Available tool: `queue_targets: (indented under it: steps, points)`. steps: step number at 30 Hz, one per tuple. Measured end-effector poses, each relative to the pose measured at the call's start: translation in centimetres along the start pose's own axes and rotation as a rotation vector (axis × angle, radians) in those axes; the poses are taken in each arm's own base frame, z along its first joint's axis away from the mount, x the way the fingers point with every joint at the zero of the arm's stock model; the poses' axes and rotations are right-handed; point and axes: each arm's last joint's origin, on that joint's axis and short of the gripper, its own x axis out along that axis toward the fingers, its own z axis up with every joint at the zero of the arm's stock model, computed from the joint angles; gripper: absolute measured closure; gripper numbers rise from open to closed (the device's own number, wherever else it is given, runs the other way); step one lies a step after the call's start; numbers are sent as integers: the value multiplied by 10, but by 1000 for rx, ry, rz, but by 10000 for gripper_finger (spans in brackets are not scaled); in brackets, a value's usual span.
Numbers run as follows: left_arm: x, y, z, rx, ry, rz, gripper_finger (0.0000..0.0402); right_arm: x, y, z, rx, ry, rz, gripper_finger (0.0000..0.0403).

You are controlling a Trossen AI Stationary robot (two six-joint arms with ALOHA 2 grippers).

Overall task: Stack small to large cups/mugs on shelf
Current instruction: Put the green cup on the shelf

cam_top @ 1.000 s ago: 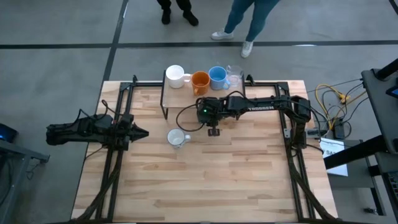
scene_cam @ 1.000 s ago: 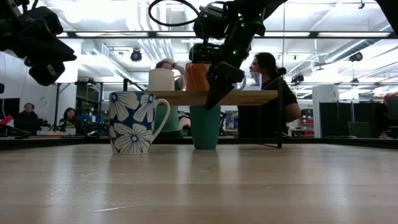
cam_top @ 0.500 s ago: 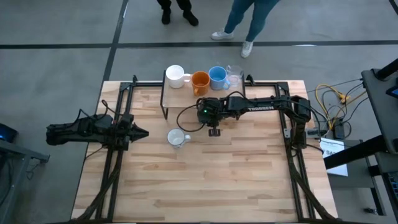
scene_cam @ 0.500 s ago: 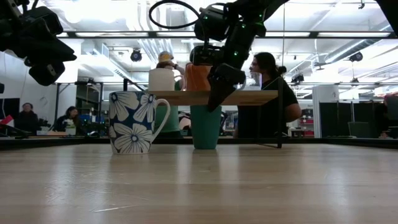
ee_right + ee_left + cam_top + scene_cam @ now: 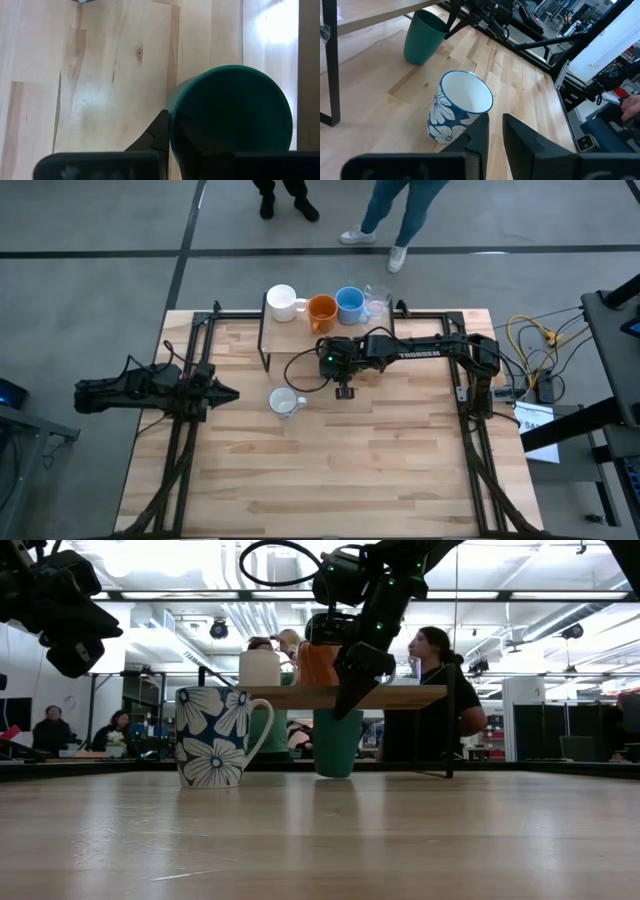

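My right gripper (image 5: 345, 700) is clenched on the rim of the dark green plastic cup (image 5: 336, 743), which sits on the large light wooden table (image 5: 330, 470), tilted a little, just in front of the small shelf with a pale wooden top and thin black metal legs (image 5: 400, 696). In my right wrist view the dark green cup (image 5: 230, 115) fills the space beside my dark finger (image 5: 160, 131), with one wall of it caught between my fingers.

My left gripper (image 5: 494, 131) hangs at the left edge of the table, well apart from the shelf, with a narrow gap between its two dark fingers and nothing between them. It points toward the white mug with a dark blue flower pattern (image 5: 460, 107), which stands upright on the table, to the left of the green cup and nearer than the shelf.

On top of the shelf, seen from above, four vessels stand in a row from left to right: a plain white ceramic mug (image 5: 281, 302), an orange mug (image 5: 321, 309), a light blue mug (image 5: 349, 302) and a clear glass (image 5: 376, 302). Neighbours in the row stand just beside one another.

Beyond the far edge of the table, a person's legs and pale shoes (image 5: 398, 220) show on the grey floor.
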Motion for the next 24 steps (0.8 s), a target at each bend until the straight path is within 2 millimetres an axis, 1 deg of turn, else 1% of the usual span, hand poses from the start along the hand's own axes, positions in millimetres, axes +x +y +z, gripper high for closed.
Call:
queue_targets:
  steps: [4,9,16,20,24]
  points:
    - [0,0,0,0,0,0,362,0,1,0,-4,-4,11,394]
    - [0,0,0,0,0,1,362,-1,10,3,-18,-14,38,394]
    - [0,0,0,0,-1,2,362,-2,27,8,-32,-26,74,394]
    - [0,0,0,0,-1,3,362,-6,40,11,-38,-40,114,394]
    - [0,0,0,1,-3,5,362,-11,49,13,-66,-18,140,394]
